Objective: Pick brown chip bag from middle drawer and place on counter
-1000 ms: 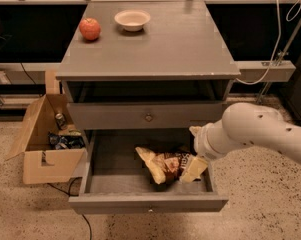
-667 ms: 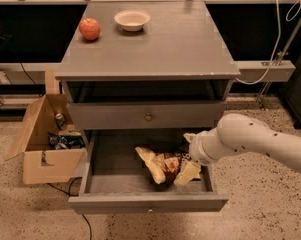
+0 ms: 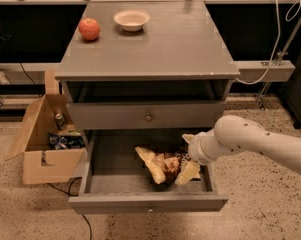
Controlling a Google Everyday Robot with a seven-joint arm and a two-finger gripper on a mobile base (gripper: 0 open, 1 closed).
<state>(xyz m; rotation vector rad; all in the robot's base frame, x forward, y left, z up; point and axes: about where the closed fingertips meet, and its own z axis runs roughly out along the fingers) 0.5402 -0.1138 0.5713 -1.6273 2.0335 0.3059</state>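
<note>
The brown chip bag [image 3: 159,165] lies crumpled in the open middle drawer [image 3: 147,202], dark brown with a pale yellow-tan end pointing left. My white arm comes in from the right. My gripper [image 3: 186,170] is down inside the drawer at the bag's right end, touching or nearly touching it. One pale finger [image 3: 188,173] shows beside the bag. The counter [image 3: 155,41] is the grey cabinet top above.
A red apple [image 3: 89,28] and a white bowl [image 3: 132,19] sit at the counter's back left. The drawer with the brass knob [image 3: 148,117] above is partly open. An open cardboard box [image 3: 47,143] with items stands on the floor to the left.
My arm and gripper have moved left and lower into the drawer, closer against the bag's right end. The bag has not visibly moved.
</note>
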